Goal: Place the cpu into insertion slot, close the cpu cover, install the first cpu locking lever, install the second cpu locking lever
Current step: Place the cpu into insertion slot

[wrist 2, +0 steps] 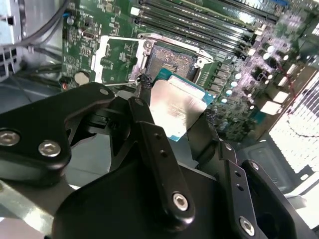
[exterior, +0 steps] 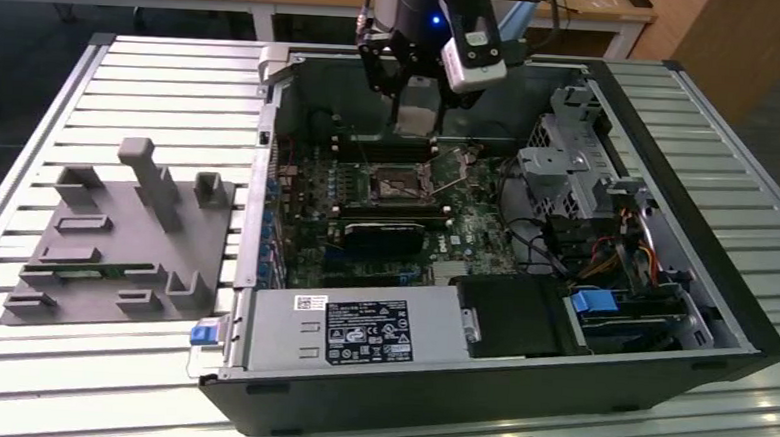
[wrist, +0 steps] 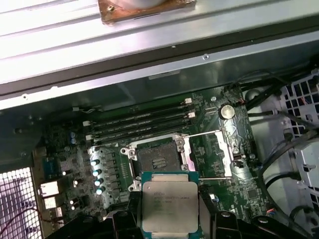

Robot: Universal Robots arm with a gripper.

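Observation:
My gripper [exterior: 417,122] hangs inside the open computer case, just above the far side of the motherboard. It is shut on the cpu [wrist 2: 178,107], a flat square chip with a dull silver top, gripped at two opposite edges by the black fingers [wrist 2: 144,84]. In the first wrist view the cpu [wrist: 169,206] is a short way off the insertion slot [wrist: 157,159], whose dark pin field lies bare. In the exterior view the insertion slot [exterior: 399,184] lies just below and in front of the gripper. The cpu cover [wrist: 225,149] stands swung open beside the slot, with thin wire levers raised along it.
Long black memory slots [wrist: 139,122] run beside the socket. A black heatsink block [exterior: 382,238], a grey power supply [exterior: 344,331] and a metal drive cage [exterior: 572,178] with cables crowd the case. A grey fixture [exterior: 116,234] lies on the slatted table at the exterior view's left.

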